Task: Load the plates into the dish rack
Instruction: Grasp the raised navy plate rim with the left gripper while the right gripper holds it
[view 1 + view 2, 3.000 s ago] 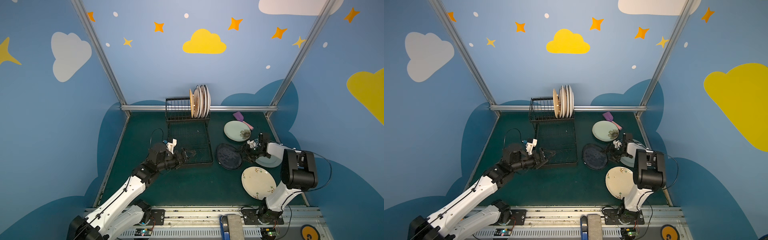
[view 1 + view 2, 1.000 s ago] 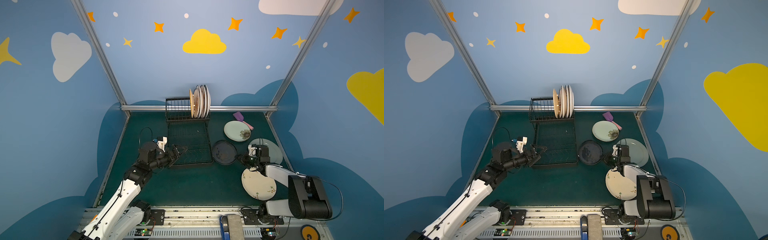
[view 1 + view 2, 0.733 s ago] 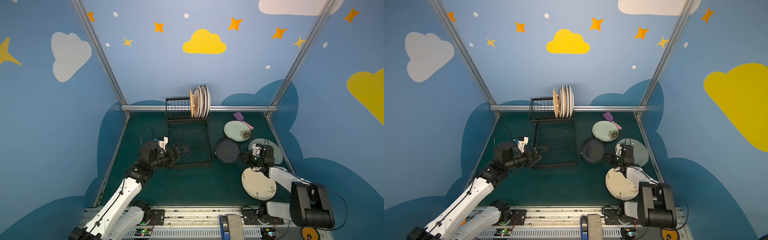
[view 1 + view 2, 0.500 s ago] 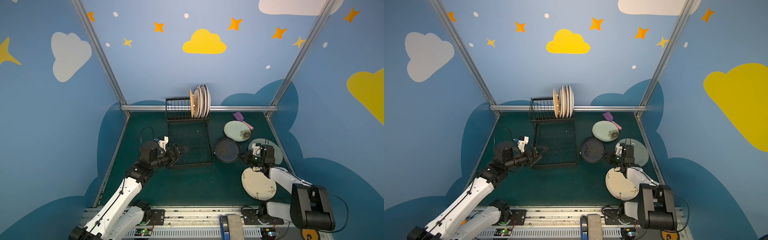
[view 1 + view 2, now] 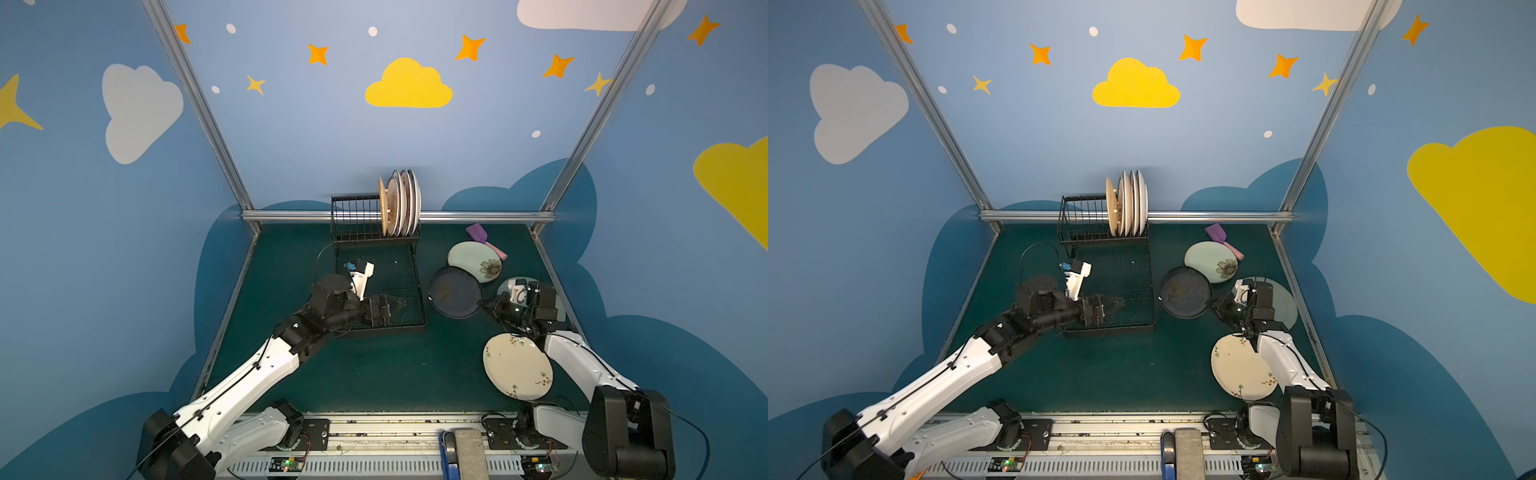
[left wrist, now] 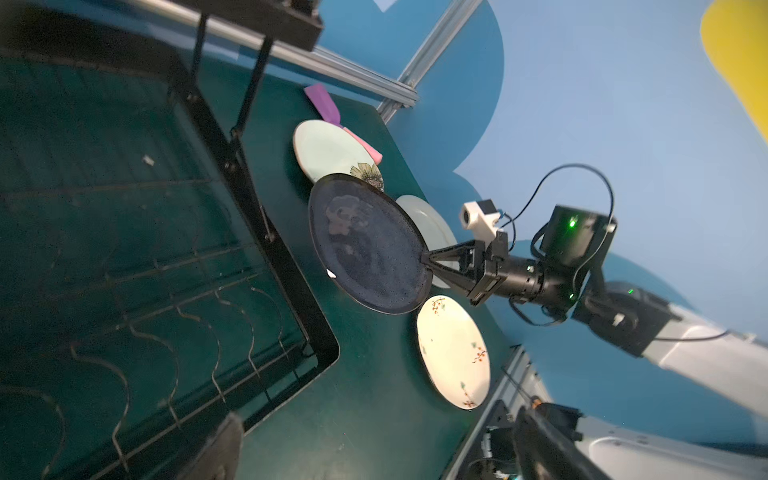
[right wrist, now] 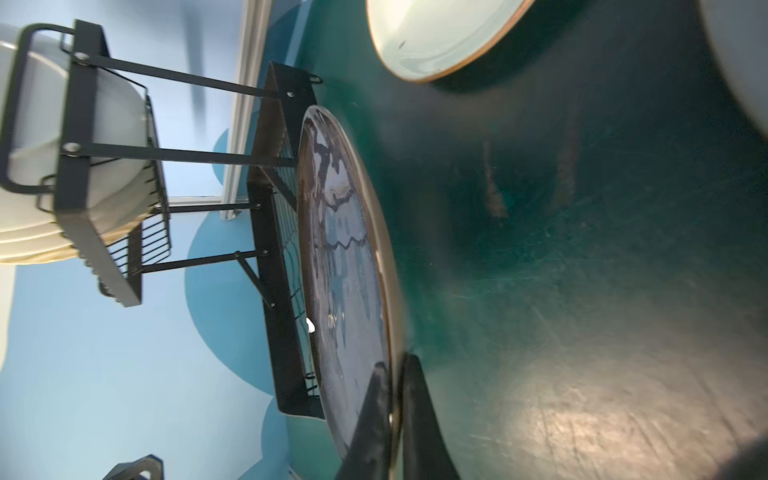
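Tipping the dark navy plate (image 5: 455, 293) up from the table, flat on the mat three seconds back and now raised on the side nearest the arm, face turned toward the rack; hard to tell whether its far rim is clear of the mat. Pinching its rim in the right gripper (image 6: 426, 257), jaws nearly together on the thin edge, plain in both wrist views. Holding it just beside the right rail of the dish rack (image 5: 423, 309), near the lower tray's front right corner, not yet over it.

Reaching over that same corner with the left gripper (image 5: 395, 301), further toward the plate than a second ago, jaws spread wide and empty. Probably preparing a handover or a two-armed steadying, judging by the facing poses.

Leaving five plates (image 5: 401, 203) standing in the upper tier at the table's back edge, with open slots to their left. Waiting along the right edge: a pale green flowered plate (image 5: 469, 257) with the spatula (image 5: 478, 232) against its far rim, another pale plate (image 5: 505, 284) half hidden under the right arm, and a cream floral plate (image 5: 517, 365) near the front right corner.
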